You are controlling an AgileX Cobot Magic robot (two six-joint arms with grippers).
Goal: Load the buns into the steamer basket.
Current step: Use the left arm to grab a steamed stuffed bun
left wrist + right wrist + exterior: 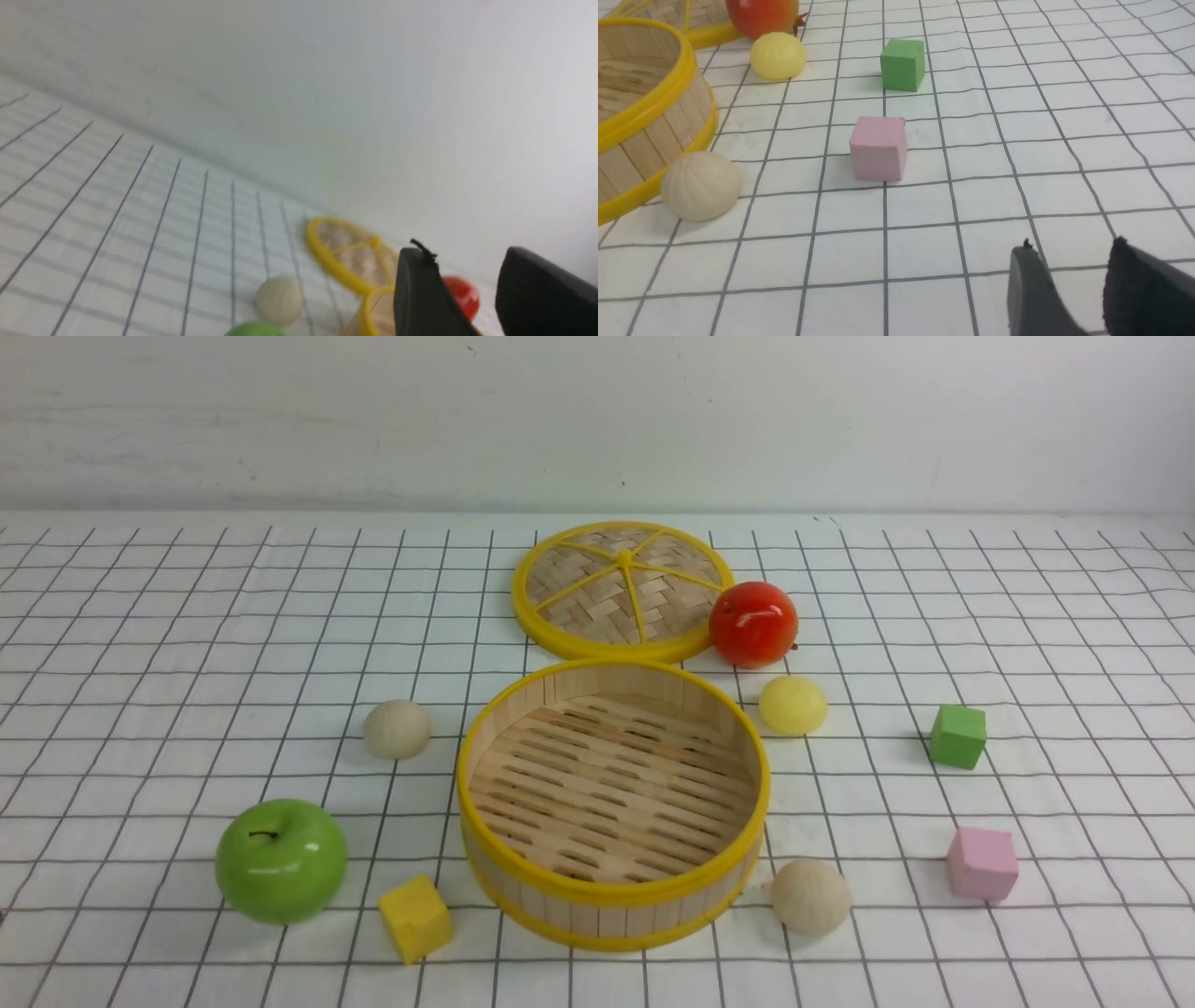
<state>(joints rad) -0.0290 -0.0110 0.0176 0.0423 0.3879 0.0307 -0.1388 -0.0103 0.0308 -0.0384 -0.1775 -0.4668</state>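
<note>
The empty steamer basket (758, 782) stands in the middle of the gridded cloth. One cream bun (397, 729) lies left of it, a second cream bun (809, 896) at its near right, and a pale yellow bun (793, 705) at its far right. Neither arm shows in the front view. My left gripper (467, 261) is open and empty, held far back from the left cream bun (279, 299). My right gripper (1071, 249) is open and empty above bare cloth, apart from the near cream bun (700, 185) and yellow bun (778, 56).
The woven lid (621, 588) lies behind the basket with a red pomegranate (752, 624) beside it. A green apple (280, 861) and yellow cube (414, 918) sit near left. A green cube (958, 735) and pink cube (981, 863) sit on the right.
</note>
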